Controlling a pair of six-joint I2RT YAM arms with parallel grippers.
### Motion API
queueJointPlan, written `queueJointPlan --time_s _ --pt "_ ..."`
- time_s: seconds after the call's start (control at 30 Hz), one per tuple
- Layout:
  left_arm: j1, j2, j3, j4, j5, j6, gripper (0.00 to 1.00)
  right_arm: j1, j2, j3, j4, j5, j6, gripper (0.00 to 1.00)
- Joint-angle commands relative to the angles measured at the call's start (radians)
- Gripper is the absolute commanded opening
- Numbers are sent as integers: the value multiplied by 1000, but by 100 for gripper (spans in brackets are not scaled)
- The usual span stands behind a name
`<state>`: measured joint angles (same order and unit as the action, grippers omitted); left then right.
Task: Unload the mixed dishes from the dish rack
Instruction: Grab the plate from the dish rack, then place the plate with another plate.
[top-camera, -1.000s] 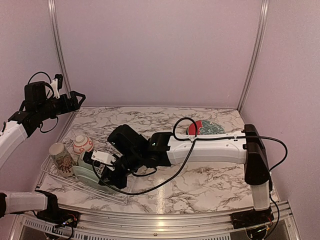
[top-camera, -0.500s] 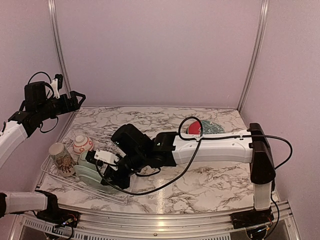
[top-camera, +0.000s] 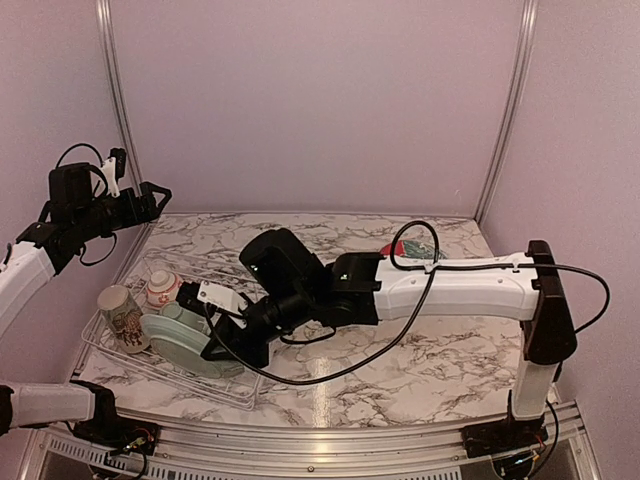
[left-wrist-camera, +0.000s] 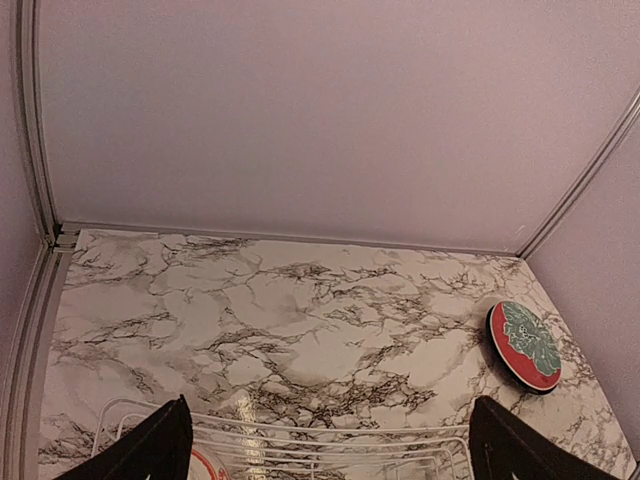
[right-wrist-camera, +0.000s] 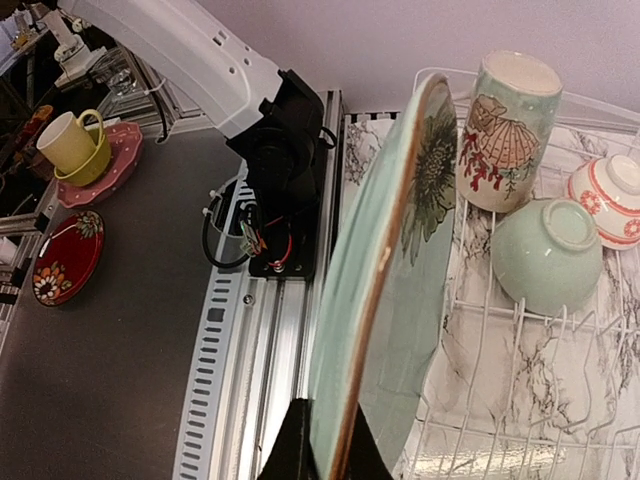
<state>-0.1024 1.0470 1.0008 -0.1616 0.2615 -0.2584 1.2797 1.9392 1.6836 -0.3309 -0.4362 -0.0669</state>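
Note:
My right gripper reaches across into the white wire dish rack at the near left. It is shut on the rim of a pale green plate with a dark flower mark. In the right wrist view the plate stands on edge between my gripper. A cream mug with a printed pattern, an upturned pale green bowl and a red-and-white bowl sit in the rack. My left gripper is open and empty, held high above the rack's far left. No black plate shows.
A red plate with a green leaf design and dark rim lies on the marble table at the far right; in the top view the plate is half hidden behind the right arm. The rack's far edge shows below the left gripper.
The right arm has risen and pulled back to the right, lifting and tipping the green plate up in the rack. The left arm has not moved.

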Motion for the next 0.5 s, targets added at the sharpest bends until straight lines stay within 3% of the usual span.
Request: queueJointPlan --time_s 0.0,0.2,0.4,0.47 --pt "7 9 -10 13 7 -1 99 -37 -123 5 186 20 -14 0" --pt "7 11 -10 11 1 -1 99 -89 -208 -62 227 111 -23 0" --pt "7 16 -8 12 7 -1 99 -133 -295 -138 302 108 -3 0" --pt "8 15 -8 10 4 -1 99 -141 -308 -145 285 183 -9 0"
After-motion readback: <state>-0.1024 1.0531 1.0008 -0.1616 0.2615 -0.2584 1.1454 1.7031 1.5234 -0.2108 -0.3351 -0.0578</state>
